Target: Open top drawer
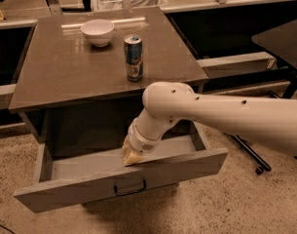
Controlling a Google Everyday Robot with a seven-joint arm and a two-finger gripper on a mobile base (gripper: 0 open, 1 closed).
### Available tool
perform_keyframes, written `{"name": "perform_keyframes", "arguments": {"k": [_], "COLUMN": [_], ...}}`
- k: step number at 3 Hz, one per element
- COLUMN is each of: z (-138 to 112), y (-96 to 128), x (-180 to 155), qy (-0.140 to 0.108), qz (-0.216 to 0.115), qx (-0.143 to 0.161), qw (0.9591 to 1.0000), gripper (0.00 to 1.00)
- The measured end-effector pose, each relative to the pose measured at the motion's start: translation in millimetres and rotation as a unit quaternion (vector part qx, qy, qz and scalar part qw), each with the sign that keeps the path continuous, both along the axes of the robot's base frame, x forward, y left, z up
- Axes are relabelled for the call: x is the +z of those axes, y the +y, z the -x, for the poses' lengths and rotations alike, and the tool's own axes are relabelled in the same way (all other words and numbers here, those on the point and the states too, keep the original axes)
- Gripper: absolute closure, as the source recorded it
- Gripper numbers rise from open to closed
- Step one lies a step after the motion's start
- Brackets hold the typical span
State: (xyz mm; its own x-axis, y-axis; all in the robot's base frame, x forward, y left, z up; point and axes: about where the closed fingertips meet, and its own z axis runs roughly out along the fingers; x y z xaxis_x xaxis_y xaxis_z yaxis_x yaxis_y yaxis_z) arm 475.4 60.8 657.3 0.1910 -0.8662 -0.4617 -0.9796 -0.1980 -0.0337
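The top drawer (89, 182) is pulled out from under the grey-brown table top, its flat front tilted down to the left. A small black loop handle (130, 188) sits at the centre of the front. The inside of the drawer shows bare. My gripper (132, 156) hangs from the white arm (211, 116) and sits just behind the upper edge of the drawer front, above the handle.
A white bowl (98, 31) and a blue drink can (133, 57) stand on the table top (60, 72). A dark table and a wheeled chair base (257, 167) are at the right. Speckled floor lies in front.
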Motion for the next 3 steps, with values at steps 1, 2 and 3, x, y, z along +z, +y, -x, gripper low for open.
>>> {"name": "perform_keyframes", "arguments": {"k": [1, 2, 3], "z": [26, 27, 63], "y": [-10, -10, -18], "x": [9, 10, 29], "qy": [0.021, 0.023, 0.047], "qz": [-0.012, -0.013, -0.022], "qx": [0.019, 0.021, 0.059], "qw": [0.9995, 0.9994, 0.9969], "gripper": [1.0, 1.0, 1.0]}}
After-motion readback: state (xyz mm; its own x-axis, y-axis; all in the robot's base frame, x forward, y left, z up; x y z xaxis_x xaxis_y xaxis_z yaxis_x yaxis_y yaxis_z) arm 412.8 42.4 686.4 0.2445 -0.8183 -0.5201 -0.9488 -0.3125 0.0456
